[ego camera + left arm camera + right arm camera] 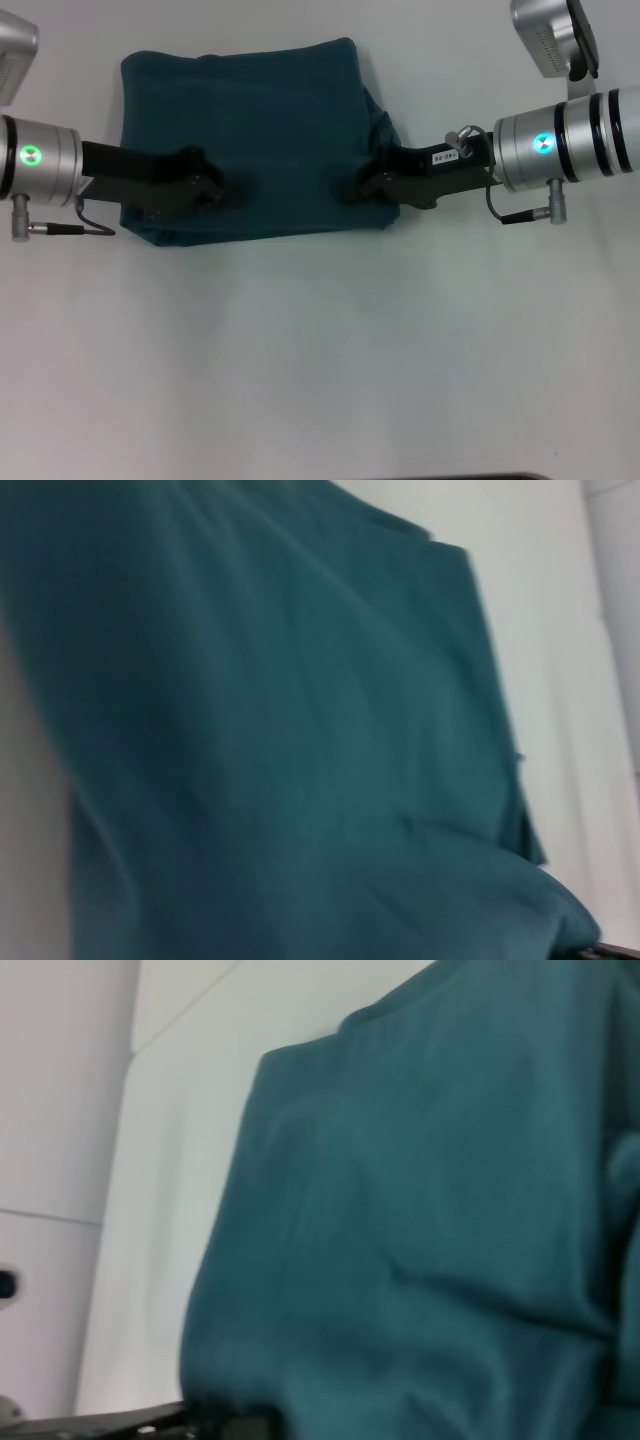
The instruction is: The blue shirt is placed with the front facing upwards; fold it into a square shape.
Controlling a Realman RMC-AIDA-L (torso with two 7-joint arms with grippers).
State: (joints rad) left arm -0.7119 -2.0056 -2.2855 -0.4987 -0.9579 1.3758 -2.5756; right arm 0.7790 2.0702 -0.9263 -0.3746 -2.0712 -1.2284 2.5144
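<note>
Already the dark teal-blue cotton shirt (255, 135) lies folded near-square at 12 o'clock on the white table (320, 350); left gripper (215, 190) at 9, right gripper (362, 185) at 3 on its edges, fingers shut; next, likely release and withdraw

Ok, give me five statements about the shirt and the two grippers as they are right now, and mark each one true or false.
1. The blue shirt is folded into a compact, roughly rectangular bundle. True.
2. The left gripper is over the shirt's left part. True.
3. The right gripper is parked far from the shirt. False: it is at the shirt's right edge.
4. Pale letters show on the shirt's upper face. False: only plain teal cloth shows.
5. The shirt lies on a white table. True.
</note>
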